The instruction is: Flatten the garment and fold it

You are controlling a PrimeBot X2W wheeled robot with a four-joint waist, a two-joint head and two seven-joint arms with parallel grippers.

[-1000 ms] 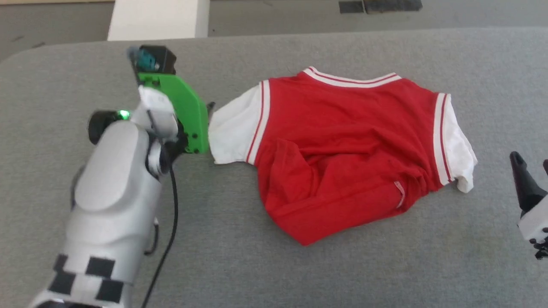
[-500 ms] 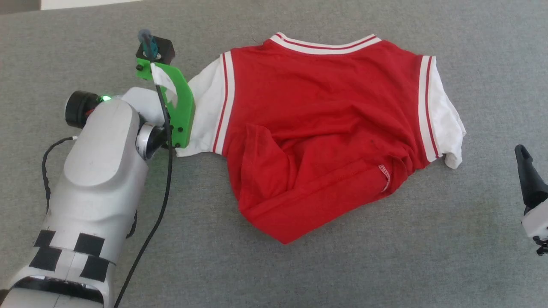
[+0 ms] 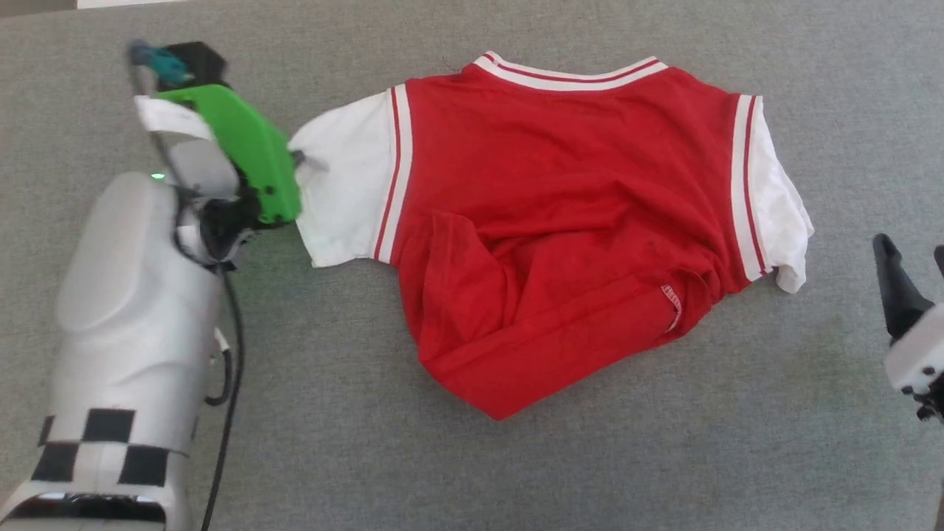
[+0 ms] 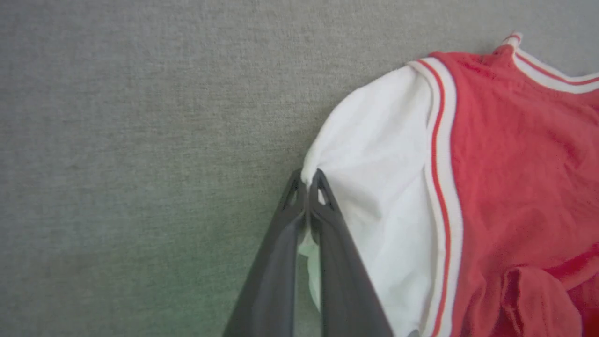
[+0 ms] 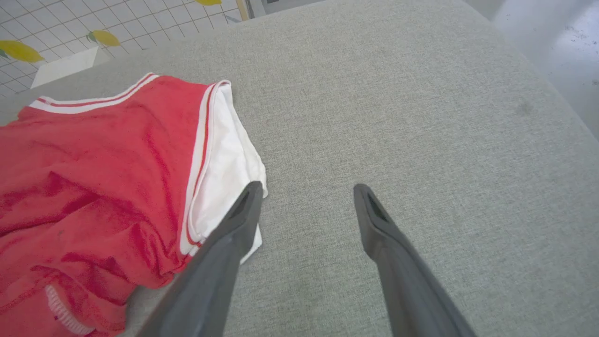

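Garment [image 3: 560, 221] lies rumpled, left gripper [image 4: 308, 180] pinching its white sleeve [image 4: 374, 154], right gripper [image 5: 306, 189] spread.

The left arm [image 3: 133, 295] stretches to the garment's [image 3: 560, 221] sleeve on the robot's left, its jaws pinched together on that sleeve's outer edge. The right arm's [image 3: 914, 354] jaws stand spread, empty, just beside the opposite sleeve.

Grey fabric-covered tabletop [image 3: 516, 472], white gridded surface [image 5: 70, 28] with yellow shapes beyond its edge, pale glossy floor [image 5: 552, 37] alongside
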